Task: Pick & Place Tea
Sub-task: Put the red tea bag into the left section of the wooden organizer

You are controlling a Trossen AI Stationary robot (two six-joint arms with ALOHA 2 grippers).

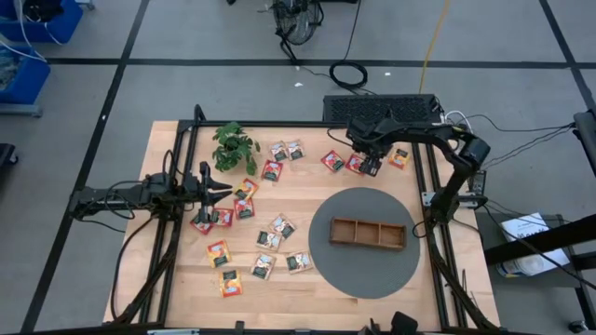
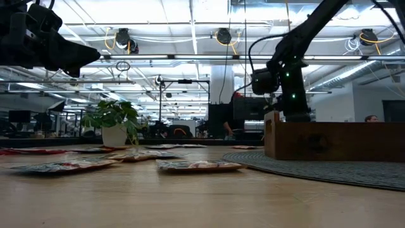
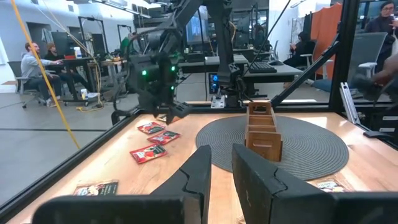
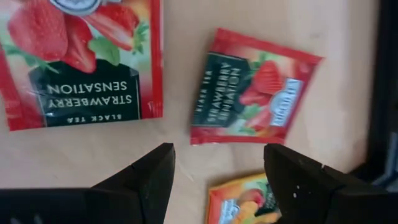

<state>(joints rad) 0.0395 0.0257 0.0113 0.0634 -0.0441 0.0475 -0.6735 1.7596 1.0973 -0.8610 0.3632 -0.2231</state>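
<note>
Mixed tea sachets, some red and strawberry-printed

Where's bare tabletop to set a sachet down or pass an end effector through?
Free: the strip between the plant and the table's left edge, the grey mat around the wooden tray, and the near-left corner. Crowded: sachets across the middle, and the far edge under the open right end effector.

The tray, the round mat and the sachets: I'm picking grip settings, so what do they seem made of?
Tray: apparently wood, matte brown with plain board walls. Mat: looks woven or ribbed fabric, dull grey, with concentric ridges showing in the left wrist view. Sachets: likely printed paper or foil-paper, slightly glossy; thin, flat, with crimped edges. The right gripper hangs open above them.
</note>
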